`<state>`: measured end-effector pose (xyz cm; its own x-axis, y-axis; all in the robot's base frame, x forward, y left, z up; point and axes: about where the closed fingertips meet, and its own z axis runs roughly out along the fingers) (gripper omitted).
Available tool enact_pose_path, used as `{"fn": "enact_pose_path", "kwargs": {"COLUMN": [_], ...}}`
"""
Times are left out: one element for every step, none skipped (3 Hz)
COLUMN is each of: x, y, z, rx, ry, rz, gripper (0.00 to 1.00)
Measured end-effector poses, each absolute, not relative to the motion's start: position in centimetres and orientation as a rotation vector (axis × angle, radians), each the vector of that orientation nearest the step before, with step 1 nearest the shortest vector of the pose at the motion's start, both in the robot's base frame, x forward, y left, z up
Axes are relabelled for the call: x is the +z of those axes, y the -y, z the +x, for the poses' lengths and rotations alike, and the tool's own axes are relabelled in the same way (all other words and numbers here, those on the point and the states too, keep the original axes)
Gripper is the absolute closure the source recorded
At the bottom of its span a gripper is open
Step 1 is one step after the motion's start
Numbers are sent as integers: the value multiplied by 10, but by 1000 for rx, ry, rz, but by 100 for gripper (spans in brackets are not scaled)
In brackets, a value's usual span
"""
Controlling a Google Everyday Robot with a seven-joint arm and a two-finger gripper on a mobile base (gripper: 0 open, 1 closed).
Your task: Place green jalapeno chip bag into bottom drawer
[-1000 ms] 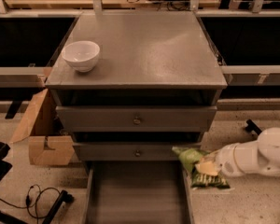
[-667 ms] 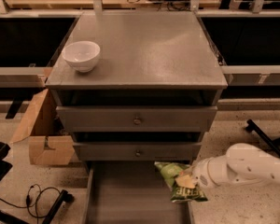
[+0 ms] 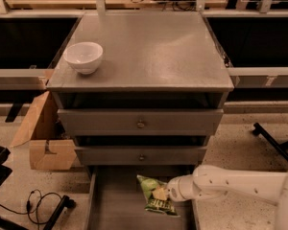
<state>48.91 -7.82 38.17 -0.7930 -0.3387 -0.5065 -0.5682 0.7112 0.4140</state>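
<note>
The green jalapeno chip bag (image 3: pixel 153 195) hangs over the open bottom drawer (image 3: pixel 115 205), near its right side, just in front of the middle drawer's face. My gripper (image 3: pixel 164 193) comes in from the right on a white arm and is shut on the bag's right edge. The bag is tilted, its lower end pointing down toward the drawer's grey floor. I cannot tell whether the bag touches the floor.
A white bowl (image 3: pixel 83 57) stands on the cabinet top (image 3: pixel 149 47) at the left. Two upper drawers with small knobs (image 3: pixel 140 124) are closed. A cardboard box (image 3: pixel 43 138) sits left of the cabinet. Black cables (image 3: pixel 43 202) lie on the floor at lower left.
My gripper has carried the bag leftward and down, from beside the cabinet's right edge to over the open bottom drawer.
</note>
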Motion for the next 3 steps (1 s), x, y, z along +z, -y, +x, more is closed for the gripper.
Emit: {"fn": "enact_pose_path", "kwargs": {"x": [300, 252, 246], "y": [21, -21, -24], "z": [502, 498, 495], "rx": [958, 1064, 1073], "ry": [-2569, -2613, -2618], "rz": [-589, -567, -564], "gripper": [100, 100, 82]}}
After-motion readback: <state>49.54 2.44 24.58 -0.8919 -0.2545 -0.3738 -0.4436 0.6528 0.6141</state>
